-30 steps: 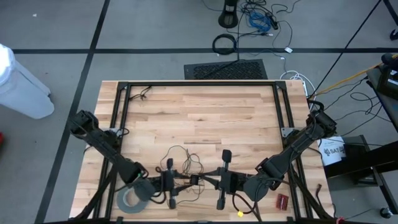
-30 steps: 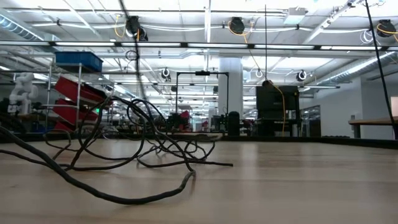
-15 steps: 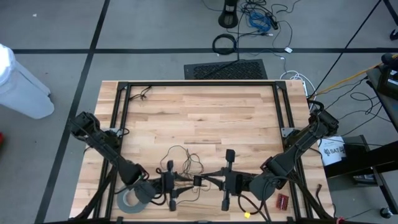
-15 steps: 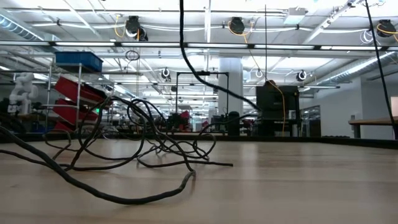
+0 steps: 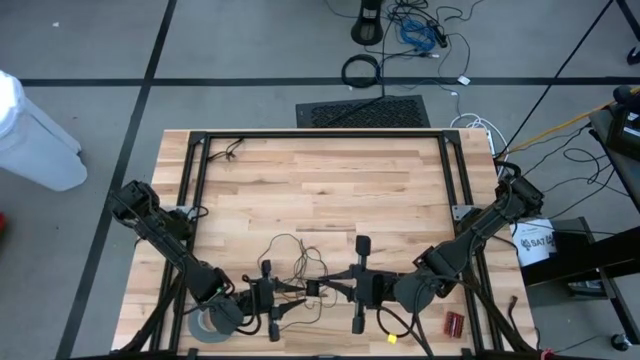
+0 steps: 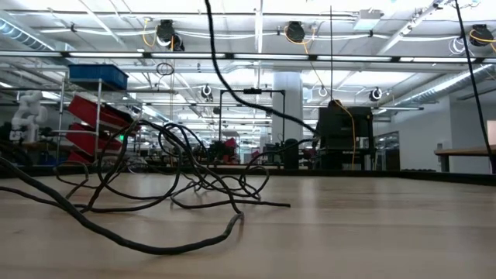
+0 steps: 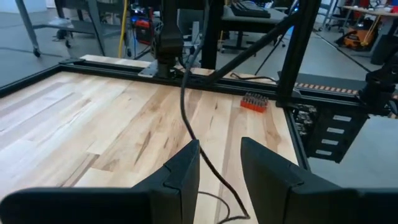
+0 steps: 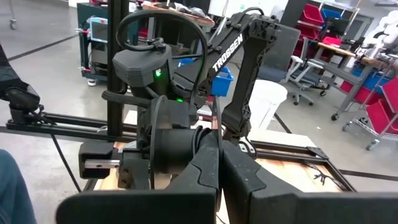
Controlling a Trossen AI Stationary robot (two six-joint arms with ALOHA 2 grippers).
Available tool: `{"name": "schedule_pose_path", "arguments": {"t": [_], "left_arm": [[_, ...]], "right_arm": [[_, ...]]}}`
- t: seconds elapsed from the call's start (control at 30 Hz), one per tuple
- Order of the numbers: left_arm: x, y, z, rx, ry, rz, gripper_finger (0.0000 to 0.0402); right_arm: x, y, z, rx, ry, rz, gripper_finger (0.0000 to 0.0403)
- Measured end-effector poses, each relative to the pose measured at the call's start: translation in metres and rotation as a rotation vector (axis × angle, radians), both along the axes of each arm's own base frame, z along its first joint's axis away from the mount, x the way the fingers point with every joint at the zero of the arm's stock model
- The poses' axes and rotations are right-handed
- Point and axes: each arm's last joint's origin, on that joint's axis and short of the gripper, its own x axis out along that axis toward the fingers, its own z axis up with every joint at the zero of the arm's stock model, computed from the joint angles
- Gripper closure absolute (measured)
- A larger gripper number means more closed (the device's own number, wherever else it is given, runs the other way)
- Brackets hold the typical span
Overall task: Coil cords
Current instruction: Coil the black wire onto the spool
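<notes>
The cord is a thin dark wire. Most of it lies in a loose tangle (image 5: 290,252) (image 6: 178,178) on the wooden table near its front edge. One stretch (image 6: 232,85) is raised off the table. My left gripper (image 5: 296,289) (image 7: 219,146) is near the front edge, pointing toward the right, fingers apart. The raised stretch (image 7: 185,99) runs between its fingers; whether it touches them, I cannot tell. My right gripper (image 5: 328,287) (image 8: 217,134) faces it from the right, higher up, and is shut on the cord. A small dark lump (image 5: 312,288) shows between the two grippers. My right gripper pinches the thin wire (image 8: 214,121) between its two fingers at their free ends. The fingers come about level from the table's right. From the hold the wire hangs slack toward my left gripper and the tangle on the table.
A grey tape roll (image 5: 208,322) lies at the near left, partly under my left arm. A small red thing (image 5: 455,322) (image 7: 255,101) sits at the near right. A black frame (image 5: 320,133) borders the table. A short dark wire (image 5: 233,150) lies at the far left.
The raised stretch of cord has swung sideways across the low view and hangs in a wider curve. The tangle on the table has stayed where it was. Both grippers have kept nearly still.
</notes>
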Motion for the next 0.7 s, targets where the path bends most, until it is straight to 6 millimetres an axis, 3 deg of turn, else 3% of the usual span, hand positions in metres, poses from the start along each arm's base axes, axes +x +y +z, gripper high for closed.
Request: {"name": "schedule_pose_path", "arguments": {"t": [0.43, 0.7], "left_arm": [[0.009, 0.004, -0.011, 0.019, 0.019, 0.025, 0.0278], [0.01, 0.001, -0.011, 0.024, 0.036, -0.075, 0.0278]], "right_arm": [[-0.002, 0.002, 0.001, 0.022, -0.007, 0.004, 0.0403], [-0.004, 0.005, 0.001, 0.021, -0.007, 0.01, 0.0403]]}}
